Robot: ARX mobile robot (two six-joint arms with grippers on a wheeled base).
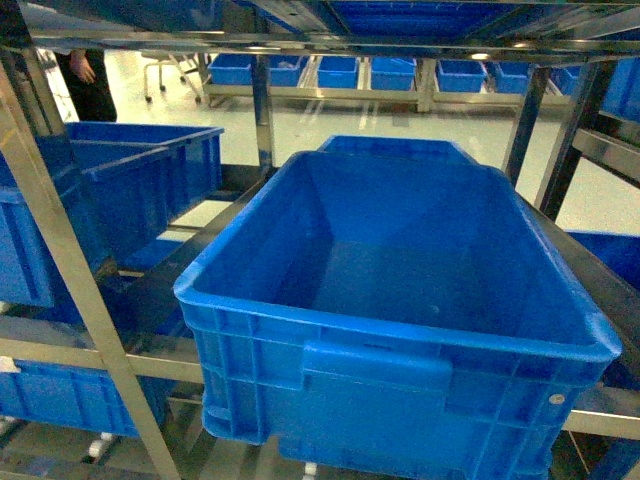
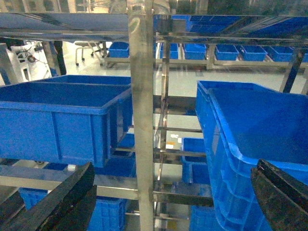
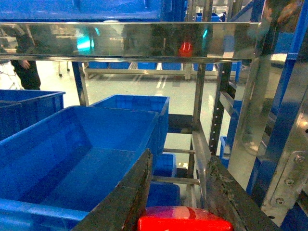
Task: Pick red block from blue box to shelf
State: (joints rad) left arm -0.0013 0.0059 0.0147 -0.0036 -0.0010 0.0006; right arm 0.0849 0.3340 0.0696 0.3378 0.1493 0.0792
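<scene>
One red block (image 3: pixel 185 219) between right tool (image 3: pixel 180 192) fingers.

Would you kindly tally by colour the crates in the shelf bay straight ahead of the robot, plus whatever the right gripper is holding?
Blue: 2, the front crate and the rear crate behind it
Red: 1, the red block between the fingers of the right gripper
Total: 3

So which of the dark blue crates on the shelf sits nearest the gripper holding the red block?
The big empty crate front and centre in the head view; the right gripper, shut on the red block, hangs just beside it. The other crates sit behind it or further left.
</scene>
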